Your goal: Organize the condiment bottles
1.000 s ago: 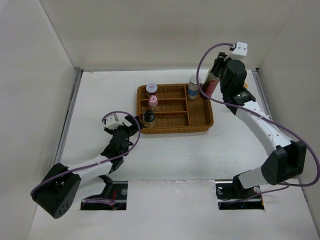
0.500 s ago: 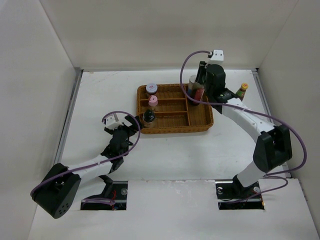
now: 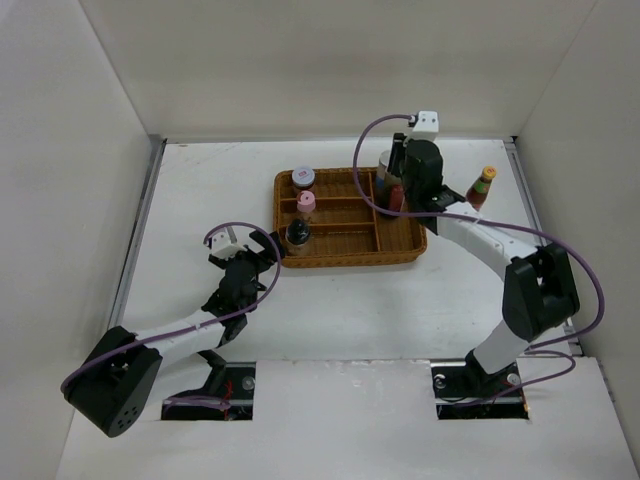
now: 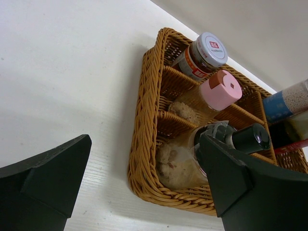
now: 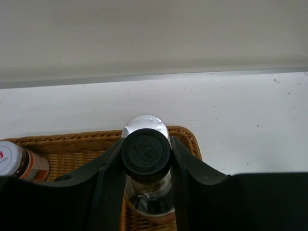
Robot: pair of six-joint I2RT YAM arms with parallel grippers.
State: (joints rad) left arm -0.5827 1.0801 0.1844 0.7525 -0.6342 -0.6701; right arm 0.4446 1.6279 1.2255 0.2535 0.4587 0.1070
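A woven basket (image 3: 402,245) holds several condiment bottles. Its left column has a white-lidded jar (image 3: 303,178), a pink-lidded jar (image 3: 306,201) and a short black-capped bottle (image 3: 297,233). The silver-lidded blue-white bottle (image 3: 386,160) stands in the back right compartment. My right gripper (image 3: 401,150) is shut on the tall clear black-capped bottle (image 5: 146,149), held upright over the right compartment just in front of the silver lid (image 5: 144,122). The red sauce bottle with yellow cap (image 3: 482,187) stands on the table right of the basket. My left gripper (image 3: 265,248) is open and empty at the basket's front left corner (image 4: 144,163).
White walls close in the table on the left, back and right. The basket's middle compartments (image 3: 345,215) hold nothing. In the left wrist view the jar with the red-and-white lid (image 4: 209,48) and the pink-lidded jar (image 4: 219,91) stand in their slots.
My right gripper has carried the black-capped bottle leftward from beyond the basket's right edge to over its right compartment. The red sauce bottle came into view. The left arm has not moved.
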